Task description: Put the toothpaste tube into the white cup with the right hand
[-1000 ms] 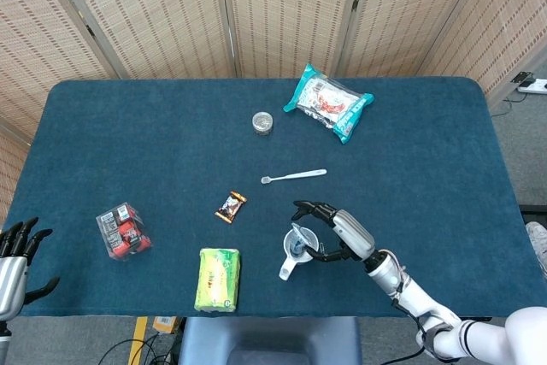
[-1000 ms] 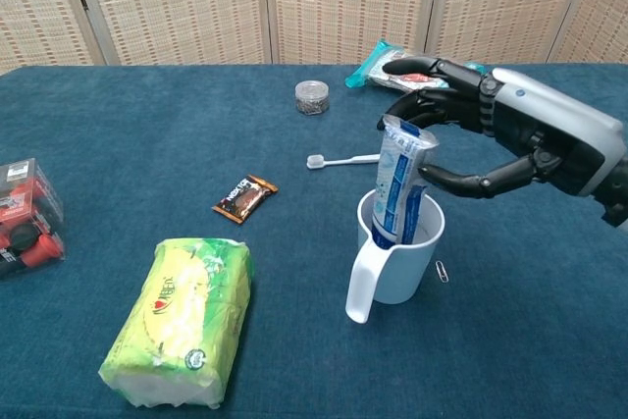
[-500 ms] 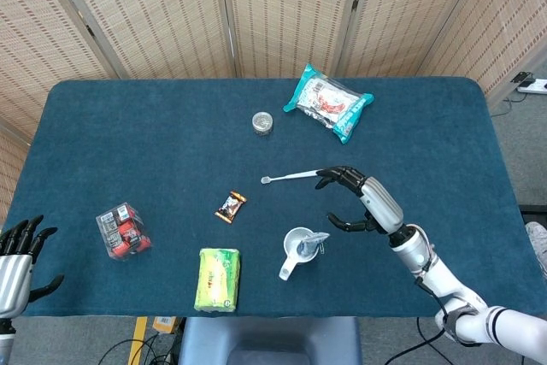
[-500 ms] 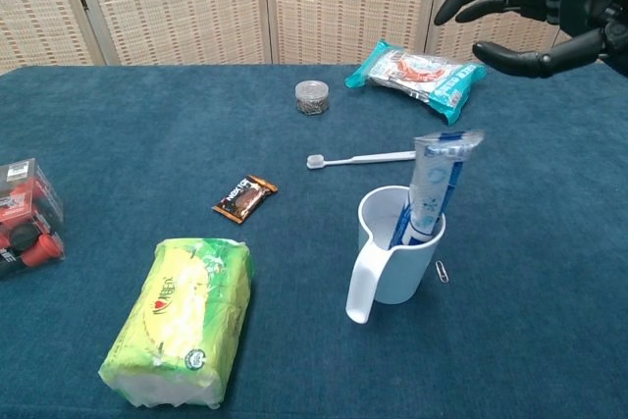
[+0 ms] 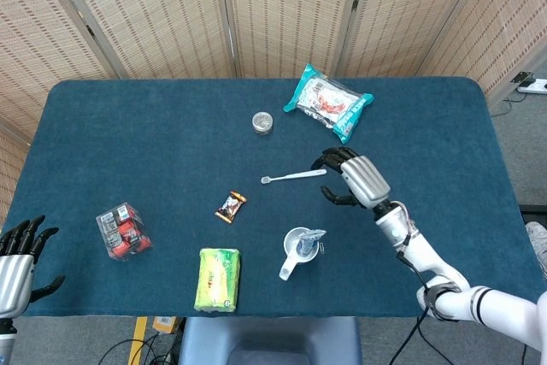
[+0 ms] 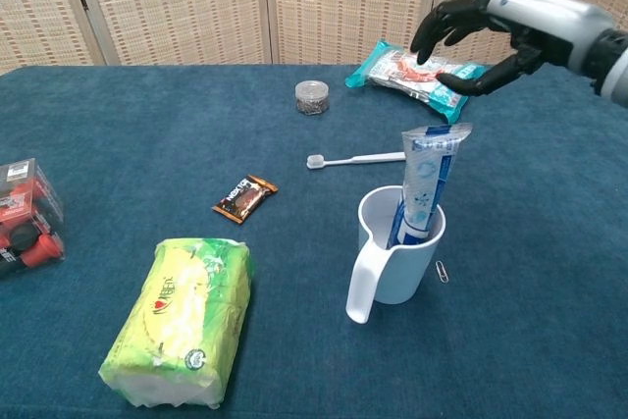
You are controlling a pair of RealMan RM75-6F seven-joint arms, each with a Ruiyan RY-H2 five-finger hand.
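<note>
I see the toothpaste tube [image 6: 424,183] standing in the white cup [image 6: 397,260]; my right hand [image 6: 491,26] hovers above, fingers apart, empty.

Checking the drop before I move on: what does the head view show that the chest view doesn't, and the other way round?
Only the head view shows the left hand, open at the table's near-left corner. The chest view shows more clearly the paper clip beside the white cup. Both show the toothpaste tube standing in the cup and the right hand open, clear of it.
</note>
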